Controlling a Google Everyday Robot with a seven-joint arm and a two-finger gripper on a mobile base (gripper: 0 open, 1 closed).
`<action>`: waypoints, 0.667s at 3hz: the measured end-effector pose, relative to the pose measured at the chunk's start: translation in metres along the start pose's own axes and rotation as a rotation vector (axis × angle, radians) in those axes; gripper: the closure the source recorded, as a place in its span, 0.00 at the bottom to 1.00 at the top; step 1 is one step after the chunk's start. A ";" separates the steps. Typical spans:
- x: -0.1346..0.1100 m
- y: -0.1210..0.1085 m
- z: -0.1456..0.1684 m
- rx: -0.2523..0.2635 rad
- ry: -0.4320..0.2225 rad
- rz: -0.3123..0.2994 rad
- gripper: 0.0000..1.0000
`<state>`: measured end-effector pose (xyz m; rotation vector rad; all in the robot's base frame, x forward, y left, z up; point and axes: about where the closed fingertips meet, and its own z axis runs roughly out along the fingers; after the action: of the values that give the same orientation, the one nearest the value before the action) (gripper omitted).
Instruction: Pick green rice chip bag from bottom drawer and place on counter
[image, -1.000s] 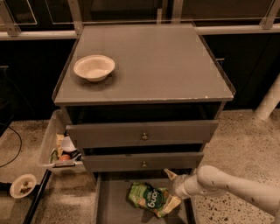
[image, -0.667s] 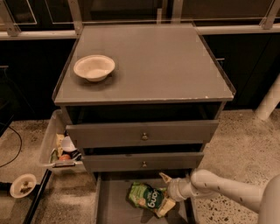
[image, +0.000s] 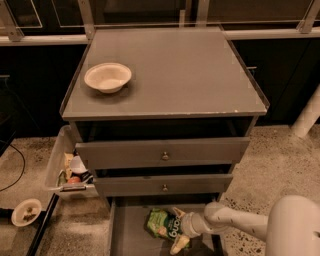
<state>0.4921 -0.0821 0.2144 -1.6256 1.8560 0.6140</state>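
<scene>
The green rice chip bag (image: 159, 223) lies crinkled on the floor of the open bottom drawer (image: 129, 236), its dark green logo facing up. My gripper (image: 178, 228) reaches in from the right on a white arm, low inside the drawer. Its fingers are spread, one finger (image: 176, 212) behind the bag's right end and one in front of it, so the jaws straddle that end. The counter (image: 175, 75) is the flat grey cabinet top above.
A white bowl (image: 107, 76) stands on the counter's left side. Two knob-fronted drawers (image: 162, 156) overhang the bottom drawer. A clear bin of items (image: 65, 167) sits left of the cabinet, a small bowl (image: 26, 212) on the floor, a white pipe (image: 307, 115) at right.
My arm has moved left and the gripper has pushed further over the bag's right end. The bag has stayed in place in the drawer.
</scene>
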 end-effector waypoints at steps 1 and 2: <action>0.015 -0.003 0.023 0.014 -0.001 -0.008 0.00; 0.025 -0.014 0.031 0.057 -0.003 -0.026 0.00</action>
<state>0.5076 -0.0804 0.1753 -1.6083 1.8305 0.5476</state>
